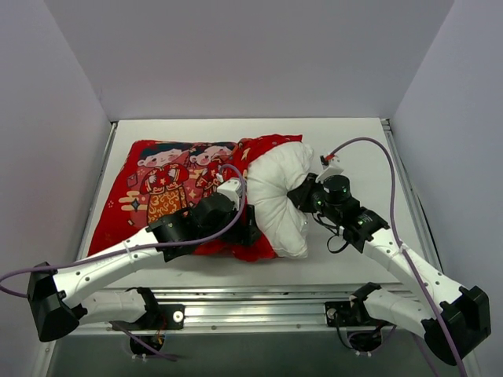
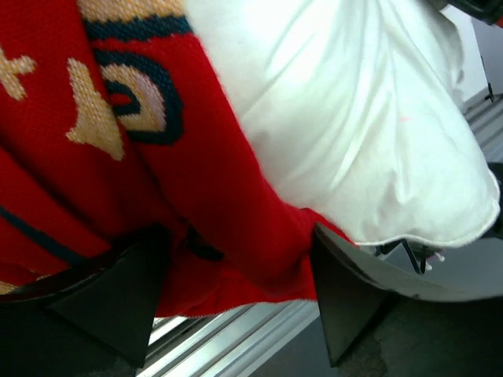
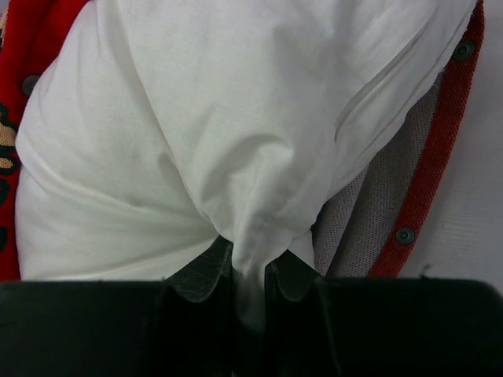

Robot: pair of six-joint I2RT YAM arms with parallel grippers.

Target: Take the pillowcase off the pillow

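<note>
The red pillowcase [image 1: 169, 188] is laid on the table [image 1: 354, 137], with the white pillow [image 1: 283, 196] bulged out of its open right end. A fold of the pillow is pinched in the right gripper [image 3: 250, 263]. The left gripper [image 2: 236, 236] is spread wide, with the pillowcase's near edge set between its fingers.

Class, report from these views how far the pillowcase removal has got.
Done: one end of the pillow bulges out of the open end of the pillowcase. Under way: the right tool pinches its white fabric shut; the left tool stands open astride the red edge. Remaining: the rest sits inside.
</note>
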